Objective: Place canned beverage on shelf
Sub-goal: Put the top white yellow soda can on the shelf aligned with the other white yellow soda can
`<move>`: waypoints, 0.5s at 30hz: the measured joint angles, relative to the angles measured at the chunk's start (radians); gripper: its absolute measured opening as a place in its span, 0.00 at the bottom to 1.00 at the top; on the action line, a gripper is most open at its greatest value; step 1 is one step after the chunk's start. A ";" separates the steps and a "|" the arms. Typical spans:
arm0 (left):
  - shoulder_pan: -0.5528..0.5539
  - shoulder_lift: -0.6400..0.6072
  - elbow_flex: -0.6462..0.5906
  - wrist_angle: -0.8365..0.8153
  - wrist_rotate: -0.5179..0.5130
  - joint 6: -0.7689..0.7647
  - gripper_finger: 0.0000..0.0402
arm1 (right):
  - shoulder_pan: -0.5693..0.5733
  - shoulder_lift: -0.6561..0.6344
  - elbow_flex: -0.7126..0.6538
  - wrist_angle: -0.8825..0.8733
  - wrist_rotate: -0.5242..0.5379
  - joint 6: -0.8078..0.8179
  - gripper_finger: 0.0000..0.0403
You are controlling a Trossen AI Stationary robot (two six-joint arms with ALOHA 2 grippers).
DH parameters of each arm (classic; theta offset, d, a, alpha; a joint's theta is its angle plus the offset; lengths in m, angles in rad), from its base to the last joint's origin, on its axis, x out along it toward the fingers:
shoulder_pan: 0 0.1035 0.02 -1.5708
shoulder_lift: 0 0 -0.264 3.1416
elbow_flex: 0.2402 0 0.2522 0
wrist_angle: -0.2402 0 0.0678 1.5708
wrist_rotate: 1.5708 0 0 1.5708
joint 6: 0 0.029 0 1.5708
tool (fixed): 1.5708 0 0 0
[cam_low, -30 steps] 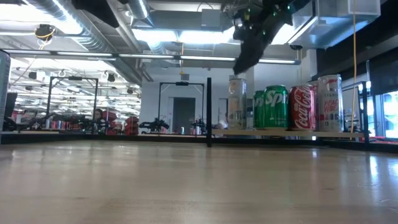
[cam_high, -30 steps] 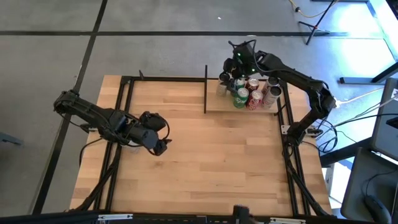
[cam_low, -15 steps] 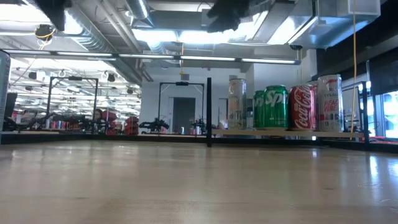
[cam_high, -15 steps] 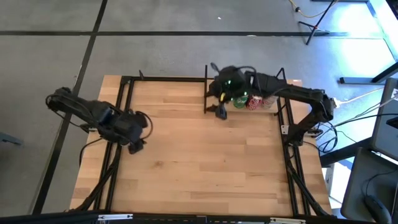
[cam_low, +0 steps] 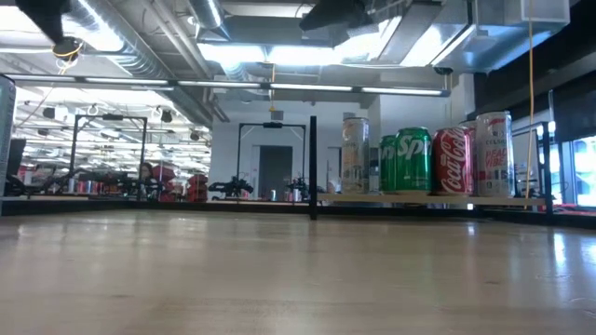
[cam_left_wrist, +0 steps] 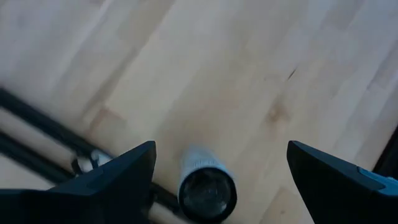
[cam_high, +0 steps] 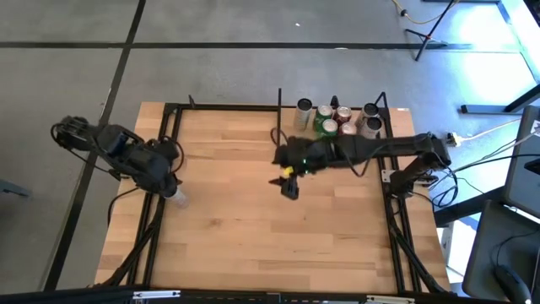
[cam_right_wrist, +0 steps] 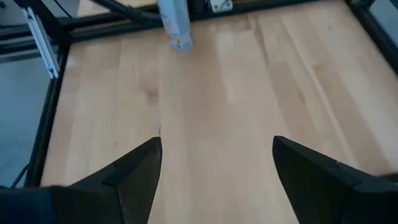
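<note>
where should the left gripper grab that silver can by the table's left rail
Grip the silver can across its round side wall, near the top. It appears to stand upright, and the open left gripper already looks down on its end. Coming down from above also probably avoids the black rail beside it.

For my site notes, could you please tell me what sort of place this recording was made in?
It looks like a robotics lab or workshop. Beyond the table, the low view shows exposed ceiling ducts and strip lighting, and more black-framed rigs. The high view shows bare concrete floor.
</note>
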 joint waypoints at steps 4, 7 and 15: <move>0.021 -0.023 -0.114 -0.003 0.097 -0.054 0.87 | 0.069 0.013 0.000 0.011 0.059 0.060 0.72; 0.027 -0.040 -0.202 -0.001 0.157 -0.064 0.87 | 0.108 0.014 0.000 0.020 0.107 0.086 0.72; 0.012 -0.040 -0.270 0.001 0.224 -0.064 0.87 | 0.139 0.014 0.000 0.067 0.162 0.131 0.72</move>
